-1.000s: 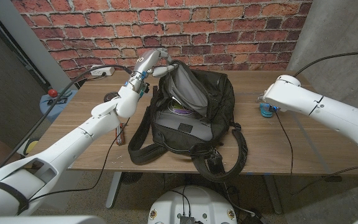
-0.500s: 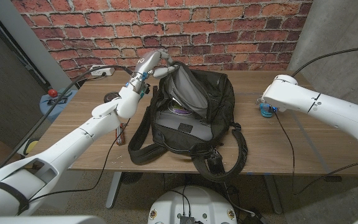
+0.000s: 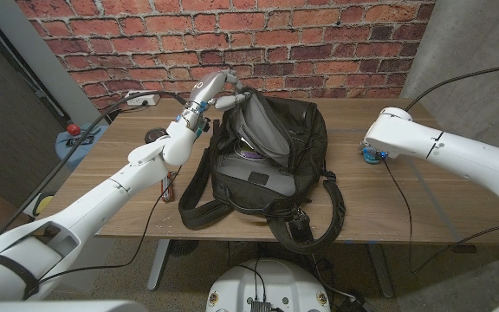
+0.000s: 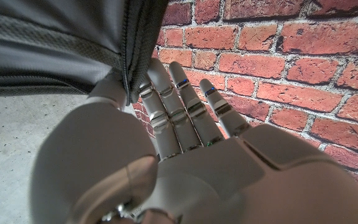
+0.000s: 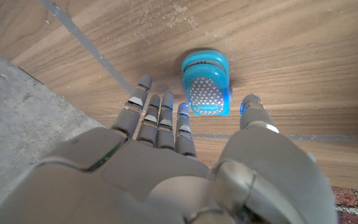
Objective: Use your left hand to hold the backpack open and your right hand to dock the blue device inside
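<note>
Right hand [image 5: 166, 168], fingers spread and empty, has edged closer to the small blue plastic device [image 5: 207, 84] on the wooden bench [image 3: 405, 199], so grasping comes next. Left hand [image 3: 219, 87] keeps pinching the black fabric backpack [image 3: 267, 165] open at its rim.

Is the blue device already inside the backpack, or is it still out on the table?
Out. The blue device lies on the wooden table, apart from the open backpack; the right robot hand reaches toward it, fingers spread.

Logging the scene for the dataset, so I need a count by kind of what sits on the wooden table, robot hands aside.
Backpack, black, open: 1
Blue device, on the table by the right hand: 1
White power strip at the far edge: 1
Small dark round thing near the left arm, too small to name: 1
Total: 4
</note>
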You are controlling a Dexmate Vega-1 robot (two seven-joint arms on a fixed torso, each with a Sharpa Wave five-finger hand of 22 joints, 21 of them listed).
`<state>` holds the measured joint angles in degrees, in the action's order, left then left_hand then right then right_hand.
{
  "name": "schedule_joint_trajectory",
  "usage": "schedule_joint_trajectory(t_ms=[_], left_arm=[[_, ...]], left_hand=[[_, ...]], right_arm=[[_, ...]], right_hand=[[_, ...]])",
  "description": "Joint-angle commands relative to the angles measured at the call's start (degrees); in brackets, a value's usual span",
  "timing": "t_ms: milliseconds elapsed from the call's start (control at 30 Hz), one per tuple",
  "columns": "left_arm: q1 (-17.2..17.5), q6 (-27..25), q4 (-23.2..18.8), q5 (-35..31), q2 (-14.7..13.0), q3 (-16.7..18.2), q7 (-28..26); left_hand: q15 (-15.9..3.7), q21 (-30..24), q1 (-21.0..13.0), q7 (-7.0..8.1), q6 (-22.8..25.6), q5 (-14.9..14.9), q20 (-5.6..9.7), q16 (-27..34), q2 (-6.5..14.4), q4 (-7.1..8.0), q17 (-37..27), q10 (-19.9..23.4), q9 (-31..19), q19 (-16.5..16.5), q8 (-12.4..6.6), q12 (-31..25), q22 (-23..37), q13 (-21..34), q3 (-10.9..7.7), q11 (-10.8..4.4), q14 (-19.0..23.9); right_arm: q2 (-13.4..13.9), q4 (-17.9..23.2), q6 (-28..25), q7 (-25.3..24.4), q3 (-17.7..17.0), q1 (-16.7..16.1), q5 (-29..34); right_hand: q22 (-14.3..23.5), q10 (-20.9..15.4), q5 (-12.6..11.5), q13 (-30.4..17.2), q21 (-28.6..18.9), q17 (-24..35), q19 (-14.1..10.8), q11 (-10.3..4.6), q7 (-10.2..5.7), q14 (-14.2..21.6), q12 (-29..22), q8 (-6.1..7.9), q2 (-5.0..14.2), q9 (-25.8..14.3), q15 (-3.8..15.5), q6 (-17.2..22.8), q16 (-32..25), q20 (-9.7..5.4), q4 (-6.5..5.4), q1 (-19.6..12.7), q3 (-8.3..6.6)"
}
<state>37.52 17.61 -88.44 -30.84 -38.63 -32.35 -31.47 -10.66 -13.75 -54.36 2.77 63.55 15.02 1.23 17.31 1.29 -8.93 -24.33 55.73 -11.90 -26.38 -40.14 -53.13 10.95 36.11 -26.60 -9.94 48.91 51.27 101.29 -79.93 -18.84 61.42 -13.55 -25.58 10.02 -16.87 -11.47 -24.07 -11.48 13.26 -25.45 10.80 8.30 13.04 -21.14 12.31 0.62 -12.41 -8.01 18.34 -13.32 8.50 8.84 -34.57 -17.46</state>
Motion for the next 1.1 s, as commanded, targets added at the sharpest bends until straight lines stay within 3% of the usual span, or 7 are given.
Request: schedule_joint_trajectory(t_ms=[33, 567, 1100], left_arm=[[0.2, 0.0, -0.1, 0.0, 0.1, 0.2, -0.1], [1.0, -0.4, -0.6, 0.2, -0.1, 0.5, -0.3], [1.7, -0.5, -2.0, 0.0, -0.4, 0.7, 0.3]], left_hand=[[-0.05, 0.1, -0.5, 0.04, 0.6, 0.1, -0.03, -0.3, 0.8, -0.09, -0.3, 0.0, -0.2, 0.2, -0.28, 0.0, 0.1, 0.1, 0.32, -0.44, -0.1], [-0.08, 0.1, -0.5, 0.03, 0.5, 0.1, -0.05, -0.5, 0.8, -0.08, -0.5, 0.0, -0.1, 0.3, -0.26, 0.0, 0.1, 0.0, 0.39, -0.53, 0.0], [-0.12, 0.1, -0.4, 0.08, 0.5, 0.0, 0.12, -0.8, 0.8, -0.06, -0.6, 0.0, -0.2, 0.3, -0.32, 0.0, 0.1, -0.1, 0.43, -0.55, 0.2]], right_arm=[[-1.4, -1.6, -0.1, 1.4, 0.1, -0.4, 3.0], [-3.4, -3.8, -0.1, 4.4, 0.0, -1.8, 8.5], [-4.6, -4.7, -0.1, 1.7, -1.5, -4.7, 11.2]], right_hand=[[0.1, -0.7, -0.3, -0.3, -0.3, 0.3, -0.3, 0.02, 3.27, 0.8, -0.4, 0.21, -0.12, -0.1, 0.19, 0.6, -0.3, 0.41, -0.11, -0.8, 0.25], [0.1, -1.7, -0.5, -1.1, -0.4, 0.6, -0.9, -0.38, 2.8, 1.9, -1.3, 0.47, 0.24, -0.1, 0.72, 1.7, -0.8, 0.44, -0.1, -1.6, 0.29], [0.2, -4.4, -0.6, -2.3, -0.9, 1.3, -2.9, -1.52, 1.55, 4.7, -3.3, 1.18, 0.72, -0.3, 2.42, 4.5, -2.0, -0.13, 0.18, -3.5, 0.2]])
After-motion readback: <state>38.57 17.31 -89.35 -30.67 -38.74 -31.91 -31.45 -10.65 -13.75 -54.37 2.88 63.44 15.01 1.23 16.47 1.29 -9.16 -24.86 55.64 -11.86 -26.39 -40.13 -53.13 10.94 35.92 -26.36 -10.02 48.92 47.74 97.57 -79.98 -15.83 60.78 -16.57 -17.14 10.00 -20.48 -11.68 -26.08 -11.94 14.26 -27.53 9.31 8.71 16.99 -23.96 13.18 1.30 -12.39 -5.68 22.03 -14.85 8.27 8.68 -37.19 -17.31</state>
